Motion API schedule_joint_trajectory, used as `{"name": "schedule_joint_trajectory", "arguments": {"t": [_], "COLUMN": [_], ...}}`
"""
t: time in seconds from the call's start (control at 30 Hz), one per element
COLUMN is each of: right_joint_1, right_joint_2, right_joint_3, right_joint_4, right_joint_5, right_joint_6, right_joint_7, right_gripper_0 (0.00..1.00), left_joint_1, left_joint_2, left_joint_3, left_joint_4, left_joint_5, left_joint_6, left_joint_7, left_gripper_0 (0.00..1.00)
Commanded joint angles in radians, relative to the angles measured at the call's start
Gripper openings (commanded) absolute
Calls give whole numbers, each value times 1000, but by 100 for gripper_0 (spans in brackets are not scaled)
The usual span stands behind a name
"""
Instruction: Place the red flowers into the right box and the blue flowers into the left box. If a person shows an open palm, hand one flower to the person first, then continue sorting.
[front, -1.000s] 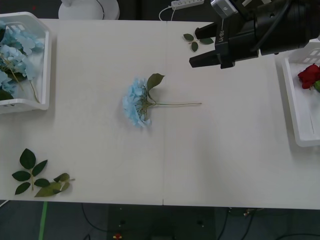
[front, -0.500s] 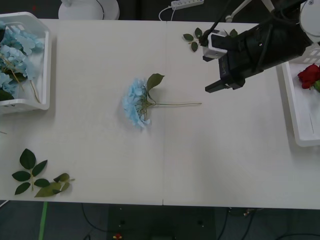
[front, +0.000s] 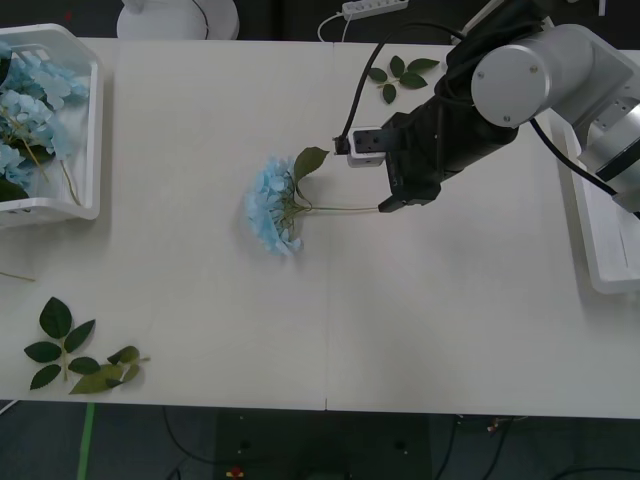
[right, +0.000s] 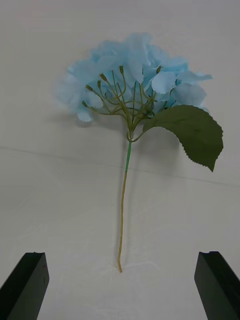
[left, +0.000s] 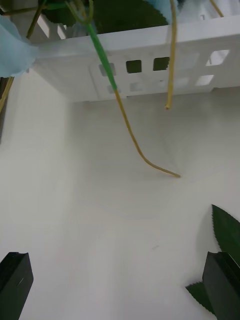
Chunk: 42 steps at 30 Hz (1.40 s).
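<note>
One blue flower (front: 270, 207) lies mid-table, its thin stem pointing right. My right gripper (front: 388, 205) hovers over the stem's tip. In the right wrist view this flower (right: 135, 75) has a big green leaf, and the stem tip lies between the black fingers (right: 27, 285) of the open right gripper (right: 122, 292), untouched. The left box (front: 94, 130) at far left holds more blue flowers (front: 25, 95). The right box (front: 590, 250) sits at the right edge, partly under my arm; the red flowers are hidden. My left gripper (left: 120, 292) hangs open before the left box's slotted wall (left: 135, 50), stems (left: 125, 125) drooping over it.
A green leaf sprig (front: 70, 355) lies at the front left corner, also seen as leaves (left: 225, 240) by the left wrist. More loose leaves (front: 400, 75) lie at the far side. A power strip (front: 375, 7) and a white round base (front: 180, 15) sit beyond the table.
My right arm has swung left and lowered from near the right box to the blue flower's stem tip. It now covers the red flower that showed in that box.
</note>
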Motion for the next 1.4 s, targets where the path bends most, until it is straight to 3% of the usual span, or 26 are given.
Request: {"name": "schedule_joint_trajectory", "arguments": {"t": [0.03,0.13,0.27,0.43,0.87,0.97,1.13,1.4], "right_joint_1": [-71,-95,-124,-138,-151,-160,-169,-169], "right_joint_2": [110,170,225,297,489,516,553,578], "right_joint_3": [11,19,40,57,70,68,68,68], "right_joint_4": [120,206,287,367,522,572,652,718], "right_joint_5": [88,151,223,326,605,610,602,588], "right_joint_6": [0,-1,-7,-23,-78,-118,-194,-267], "right_joint_7": [34,34,34,28,-136,-147,-154,-168], "right_gripper_0": [86,86,86,86,86,86,86,86], "left_joint_1": [200,275,266,122,-373,-427,-438,-429], "left_joint_2": [-7,-43,-110,-231,-405,-431,-514,-527], "left_joint_3": [175,258,308,310,293,305,373,362], "left_joint_4": [-163,-288,-416,-551,-613,-578,-504,-304], "left_joint_5": [-9,-1,59,155,473,534,671,964], "left_joint_6": [-30,-25,53,322,1069,1109,1106,974], "left_joint_7": [-23,-20,-25,-111,-390,-486,-776,-1212], "left_gripper_0": [100,100,100,100,100,100,100,100]}}
